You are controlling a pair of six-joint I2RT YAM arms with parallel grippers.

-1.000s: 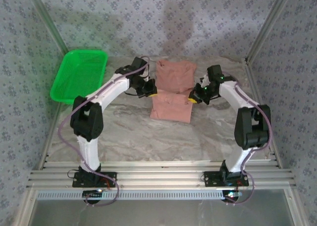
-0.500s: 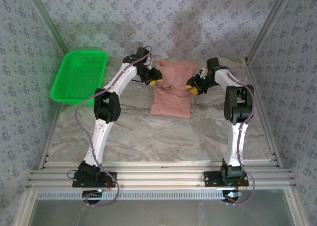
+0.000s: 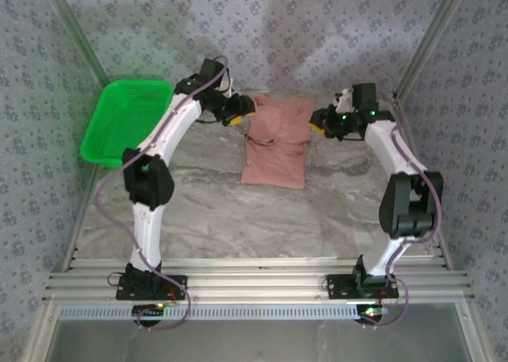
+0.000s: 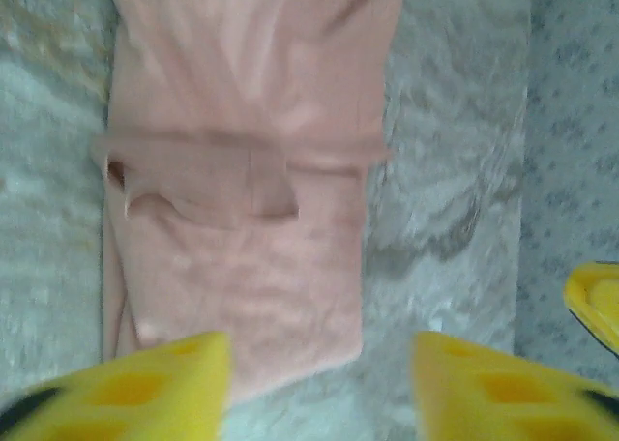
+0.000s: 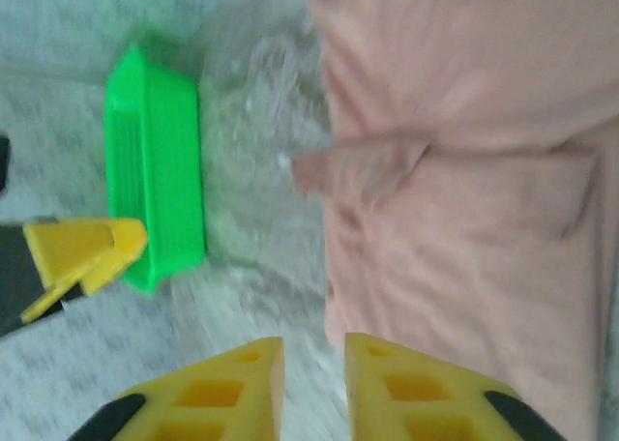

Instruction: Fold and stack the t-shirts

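The salmon-pink t-shirt (image 3: 275,144) lies flat on the table as a long narrow rectangle with a creased band across its middle. My left gripper (image 3: 239,108) hovers at the shirt's far left corner. In the left wrist view its jaws (image 4: 319,388) stand wide open over the shirt's (image 4: 242,170) edge, with nothing between them. My right gripper (image 3: 318,125) hangs just off the shirt's far right edge. In the right wrist view its jaws (image 5: 314,393) leave a narrow, empty gap beside the shirt (image 5: 464,170).
A green plastic basket (image 3: 127,121) sits at the far left of the table, also in the right wrist view as the basket (image 5: 155,170). Patterned walls and metal frame posts close in the back and sides. Bare marbled tabletop (image 3: 238,219) stretches between the shirt and the arm bases.
Both grippers let go of the shirt's fold and rose toward the shirt's far corners. The shirt settled flat.
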